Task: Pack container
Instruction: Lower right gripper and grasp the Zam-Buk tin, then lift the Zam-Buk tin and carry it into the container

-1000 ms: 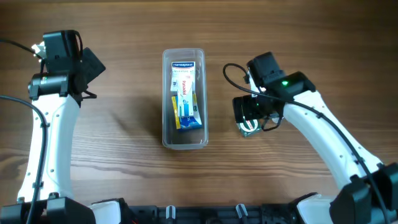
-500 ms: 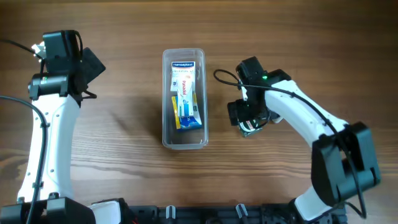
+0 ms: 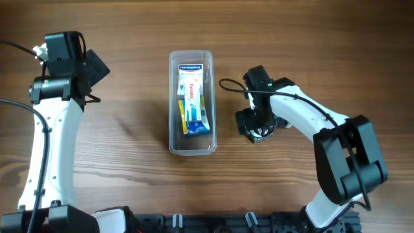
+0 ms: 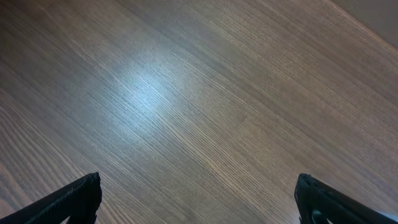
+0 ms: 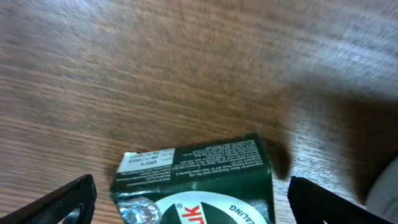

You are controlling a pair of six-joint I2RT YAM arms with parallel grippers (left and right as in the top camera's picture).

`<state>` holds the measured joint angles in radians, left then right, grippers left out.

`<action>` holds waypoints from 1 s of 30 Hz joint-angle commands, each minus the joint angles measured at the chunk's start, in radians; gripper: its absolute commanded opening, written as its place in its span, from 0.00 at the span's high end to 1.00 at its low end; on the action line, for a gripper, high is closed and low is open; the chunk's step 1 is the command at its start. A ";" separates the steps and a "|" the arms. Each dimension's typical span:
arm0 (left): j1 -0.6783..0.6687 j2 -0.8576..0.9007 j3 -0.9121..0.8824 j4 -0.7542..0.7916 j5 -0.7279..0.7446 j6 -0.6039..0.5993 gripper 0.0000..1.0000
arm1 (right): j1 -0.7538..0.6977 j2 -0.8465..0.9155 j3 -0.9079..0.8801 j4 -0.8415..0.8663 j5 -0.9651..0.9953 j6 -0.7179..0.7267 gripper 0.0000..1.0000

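Note:
The container, a clear plastic tub, lies lengthwise at the table's middle. It holds a white and blue box and a smaller white box. Right of the tub, my right gripper hangs open over a small dark green box. In the right wrist view that green box lies on the wood between the spread fingers of the right gripper, with a gap on each side. My left gripper is far left, and the left gripper stands open above bare wood.
The wooden table runs all round the tub. A black cable loops from the right arm between the tub and the wrist. The arm bases stand along the front edge.
My right arm has swung a little left toward the tub and its forearm has folded in, staying over the green box. The left arm has not moved.

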<state>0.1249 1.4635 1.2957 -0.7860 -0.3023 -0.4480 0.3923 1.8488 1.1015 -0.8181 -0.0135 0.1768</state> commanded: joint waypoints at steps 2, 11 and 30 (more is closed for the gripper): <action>0.005 -0.008 0.015 0.000 -0.010 -0.002 0.00 | 0.003 0.026 -0.030 0.030 0.018 -0.018 0.00; 0.005 -0.008 0.015 0.000 -0.009 -0.002 0.00 | 0.002 0.026 -0.036 0.044 0.017 -0.017 0.28; 0.005 -0.008 0.015 -0.001 -0.009 -0.002 0.00 | 0.002 0.025 0.116 -0.087 0.044 -0.016 0.49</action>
<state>0.1249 1.4635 1.2957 -0.7860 -0.3023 -0.4480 0.3923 1.8526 1.1168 -0.8730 0.0090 0.1616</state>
